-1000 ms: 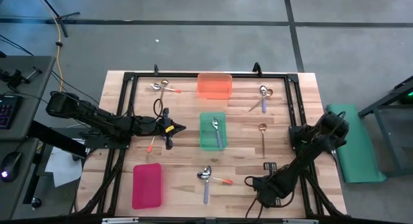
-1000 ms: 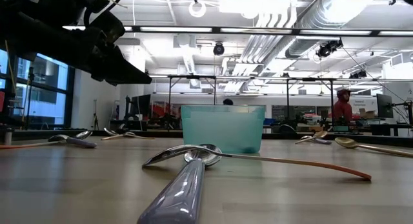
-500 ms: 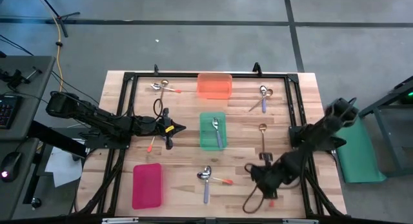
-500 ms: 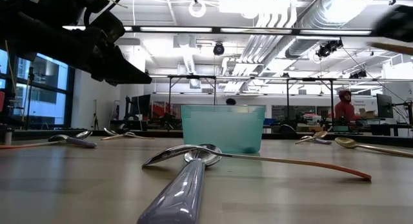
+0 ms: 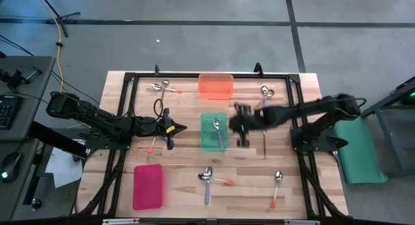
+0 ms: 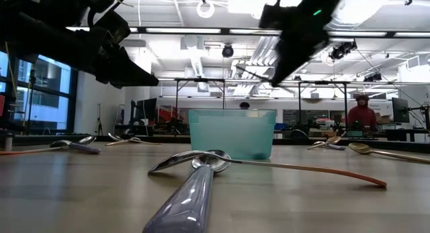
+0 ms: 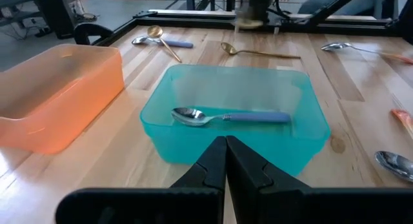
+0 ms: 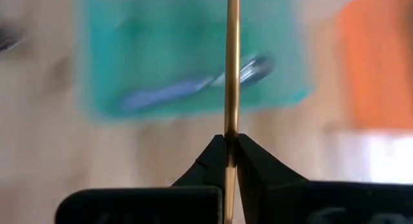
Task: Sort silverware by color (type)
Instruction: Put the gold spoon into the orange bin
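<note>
I've got the right gripper [image 5: 241, 129] clenched on a gold spoon [image 8: 231, 69] at 3 o'clock of the green tray [image 5: 206, 142], one purple spoon [image 7: 226, 116] binned, most still loose.

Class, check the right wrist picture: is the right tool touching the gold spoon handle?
Touching. The right wrist view shows the right tool shut on the thin gold spoon handle, both fingers pressed against it with no gap.
</note>
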`<move>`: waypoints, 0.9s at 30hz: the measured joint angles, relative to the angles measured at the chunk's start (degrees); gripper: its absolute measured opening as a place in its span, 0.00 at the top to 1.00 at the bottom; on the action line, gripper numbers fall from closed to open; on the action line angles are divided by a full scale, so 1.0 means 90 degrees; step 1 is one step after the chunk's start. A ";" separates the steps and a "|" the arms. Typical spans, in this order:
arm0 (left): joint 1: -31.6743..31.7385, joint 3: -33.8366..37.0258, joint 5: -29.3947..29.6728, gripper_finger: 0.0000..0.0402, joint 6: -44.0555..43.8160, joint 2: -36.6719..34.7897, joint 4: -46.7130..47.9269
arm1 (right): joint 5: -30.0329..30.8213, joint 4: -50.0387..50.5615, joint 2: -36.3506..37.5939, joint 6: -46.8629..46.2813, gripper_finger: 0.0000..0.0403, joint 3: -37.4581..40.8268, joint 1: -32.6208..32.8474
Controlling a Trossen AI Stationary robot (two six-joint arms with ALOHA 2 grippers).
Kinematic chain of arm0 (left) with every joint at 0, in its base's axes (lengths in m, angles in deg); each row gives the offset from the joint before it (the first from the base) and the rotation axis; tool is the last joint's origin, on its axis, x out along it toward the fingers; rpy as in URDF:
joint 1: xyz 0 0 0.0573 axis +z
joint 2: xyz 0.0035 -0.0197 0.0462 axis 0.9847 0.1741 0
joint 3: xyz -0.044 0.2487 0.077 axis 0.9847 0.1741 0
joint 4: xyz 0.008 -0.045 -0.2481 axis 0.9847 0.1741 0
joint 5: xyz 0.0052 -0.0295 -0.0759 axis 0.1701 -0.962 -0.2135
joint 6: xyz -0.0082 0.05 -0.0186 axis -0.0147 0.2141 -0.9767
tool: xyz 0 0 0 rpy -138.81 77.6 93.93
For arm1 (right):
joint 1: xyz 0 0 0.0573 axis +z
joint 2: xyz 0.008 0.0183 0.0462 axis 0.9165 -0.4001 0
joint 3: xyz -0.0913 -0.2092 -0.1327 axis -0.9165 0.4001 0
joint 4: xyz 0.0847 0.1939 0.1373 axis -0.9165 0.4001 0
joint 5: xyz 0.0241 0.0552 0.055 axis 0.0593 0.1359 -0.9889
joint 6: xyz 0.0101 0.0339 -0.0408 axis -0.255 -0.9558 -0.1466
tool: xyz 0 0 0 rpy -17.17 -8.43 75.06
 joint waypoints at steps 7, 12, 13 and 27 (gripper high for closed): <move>-0.0001 0.0000 0.0001 1.00 0.0002 0.0002 -0.0062 | -0.0587 -0.0667 -0.0732 0.1934 1.00 -0.0724 -0.1743; -0.0001 0.0000 0.0004 1.00 0.0000 0.0002 -0.0088 | -0.0783 0.0036 -0.1726 0.2873 1.00 -0.1971 -0.2379; -0.0001 0.0000 0.0004 1.00 0.0000 0.0002 -0.0086 | -0.0778 0.0178 -0.1917 0.3012 1.00 -0.2226 -0.2477; 0.0000 0.0000 0.0001 1.00 0.0007 0.0002 -0.0085 | -0.1093 0.0413 -0.3827 0.4138 1.00 -0.4055 -0.3447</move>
